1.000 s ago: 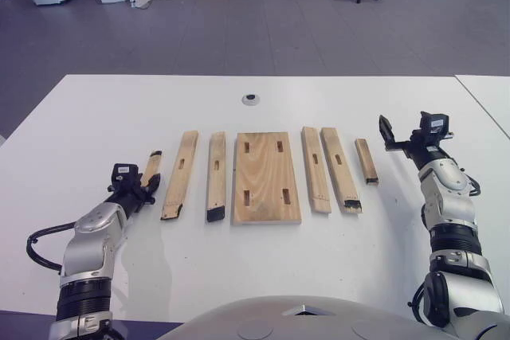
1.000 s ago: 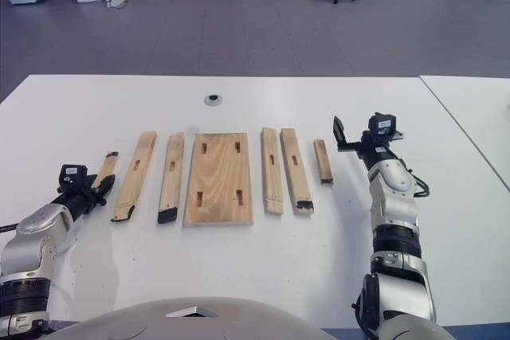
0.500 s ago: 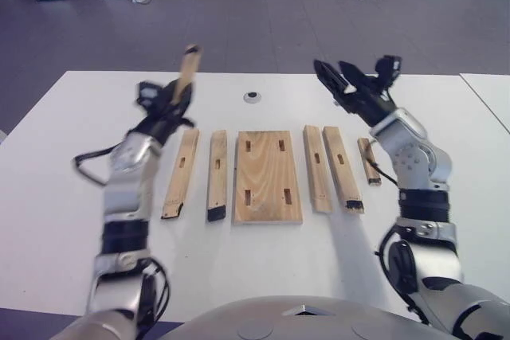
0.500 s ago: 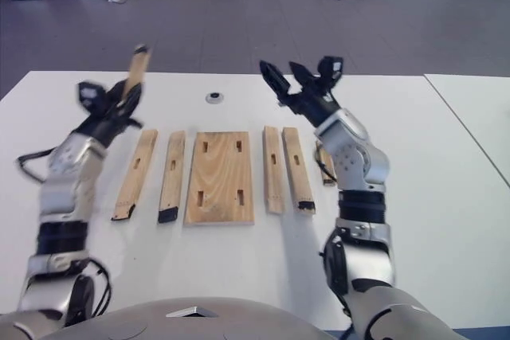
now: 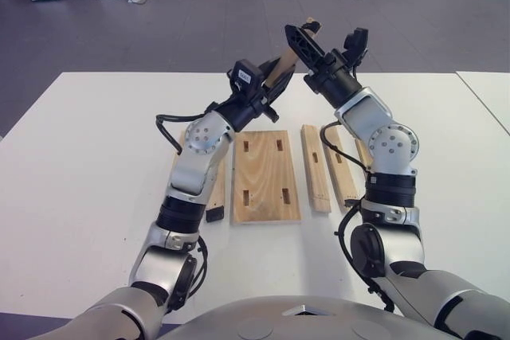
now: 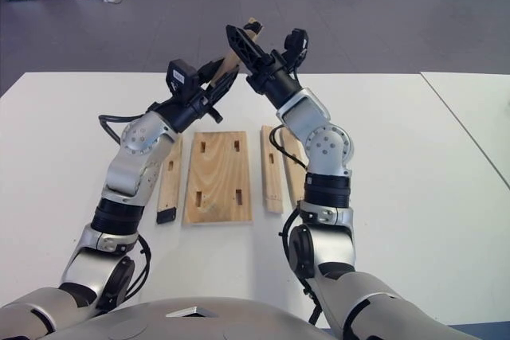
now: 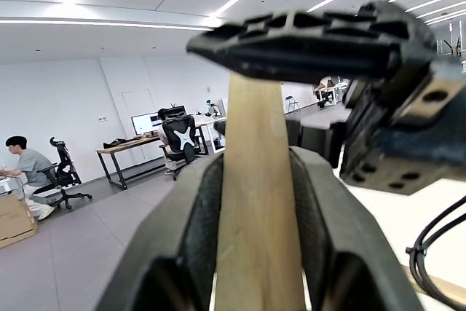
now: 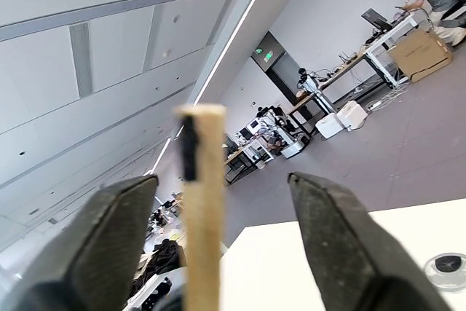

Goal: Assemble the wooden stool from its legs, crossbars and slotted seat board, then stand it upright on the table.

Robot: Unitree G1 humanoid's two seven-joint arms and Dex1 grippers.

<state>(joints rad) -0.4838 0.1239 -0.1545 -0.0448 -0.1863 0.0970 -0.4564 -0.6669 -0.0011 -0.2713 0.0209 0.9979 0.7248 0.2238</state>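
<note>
Left end effector (image 5: 269, 95) grips one crossbar (image 5: 281, 69); maybe four legs (image 5: 315, 169) flat.

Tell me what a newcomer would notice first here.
Both arms meet high above the table: the left gripper is shut on a short wooden crossbar held tilted up, and the open right gripper brackets its upper end. Below them the slotted seat board lies flat on the table, wooden legs beside it.

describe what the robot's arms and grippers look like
The left arm and right arm are chains of rounded silver-grey shells with black joint rings. A thin black cable loops beside each. The left gripper and right gripper are black, each with two tapered fingers; a small white label sits on the left one.
</note>
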